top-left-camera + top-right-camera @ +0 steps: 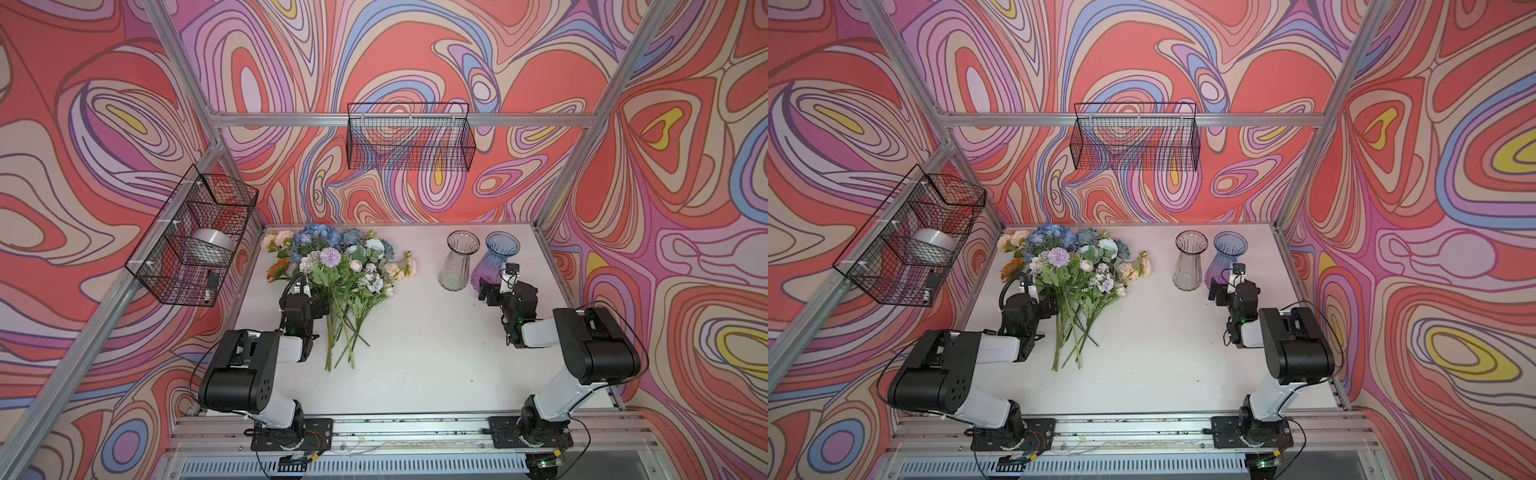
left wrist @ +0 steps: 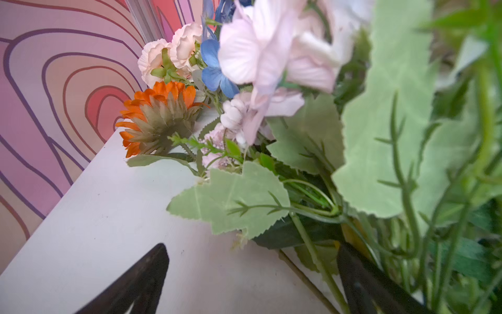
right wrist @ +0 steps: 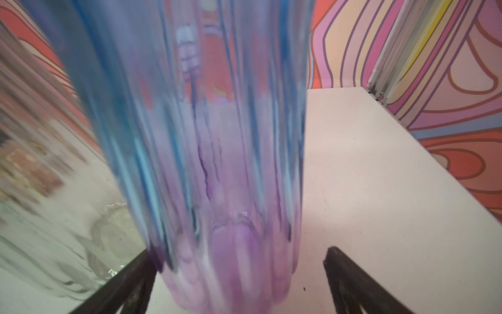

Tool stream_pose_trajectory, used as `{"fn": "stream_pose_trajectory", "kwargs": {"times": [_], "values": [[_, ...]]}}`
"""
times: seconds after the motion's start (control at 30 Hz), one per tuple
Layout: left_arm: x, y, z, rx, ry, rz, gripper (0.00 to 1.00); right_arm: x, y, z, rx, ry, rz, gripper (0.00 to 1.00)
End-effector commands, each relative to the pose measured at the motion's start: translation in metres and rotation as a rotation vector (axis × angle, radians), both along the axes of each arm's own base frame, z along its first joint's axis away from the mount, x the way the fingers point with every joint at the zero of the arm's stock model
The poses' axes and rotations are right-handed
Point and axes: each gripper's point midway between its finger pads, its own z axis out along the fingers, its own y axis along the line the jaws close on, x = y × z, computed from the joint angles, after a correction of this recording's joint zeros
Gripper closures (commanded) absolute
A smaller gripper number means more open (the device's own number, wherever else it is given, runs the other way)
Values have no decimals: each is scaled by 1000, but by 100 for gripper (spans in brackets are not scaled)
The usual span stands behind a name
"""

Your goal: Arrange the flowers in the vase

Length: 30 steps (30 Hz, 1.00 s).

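The flowers point(image 1: 345, 266) point(image 1: 1075, 266) lie in one bundle on the white table, blooms towards the back wall and green stems fanned towards the front. My left gripper point(image 1: 319, 303) point(image 2: 251, 258) is open at the bundle's left side; two stems point(image 2: 312, 244) run between its jaws, close to one finger point(image 2: 353, 271). An orange bloom point(image 2: 154, 119) lies beyond. Two vases stand upright at the back right: a clear vase point(image 1: 457, 262) point(image 3: 40, 190) and a blue-to-purple vase point(image 1: 496, 257) point(image 3: 203, 136). My right gripper point(image 1: 484, 291) point(image 3: 239, 254) is open, its jaws on either side of the blue-purple vase's base.
A black wire basket point(image 1: 409, 137) hangs on the back wall. Another wire basket point(image 1: 195, 237) on the left wall holds a silvery round object point(image 1: 212, 245). Aluminium frame posts point(image 1: 557, 195) stand at the table's back corners. Bare table point(image 1: 415, 353) lies between the arms.
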Motion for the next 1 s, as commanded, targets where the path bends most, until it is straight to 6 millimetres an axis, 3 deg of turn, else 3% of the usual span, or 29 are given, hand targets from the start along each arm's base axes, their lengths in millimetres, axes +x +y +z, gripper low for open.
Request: {"fn": "stream_pose_trajectory", "kwargs": {"times": [0.0,0.77,0.83,0.97], "values": [[9,2,13,4,-50,-2,0,5,-5,4,6,-19,-16,2],[10,2,11,-21,-37,-22,1,5,-5,4,7,-17,-15,2],[9,5,13,-21,-49,-4,9,5,-7,6,4,-23,-29,4],[2,10,32,-24,-52,31,15,7,-8,25,7,0,-36,11]]}}
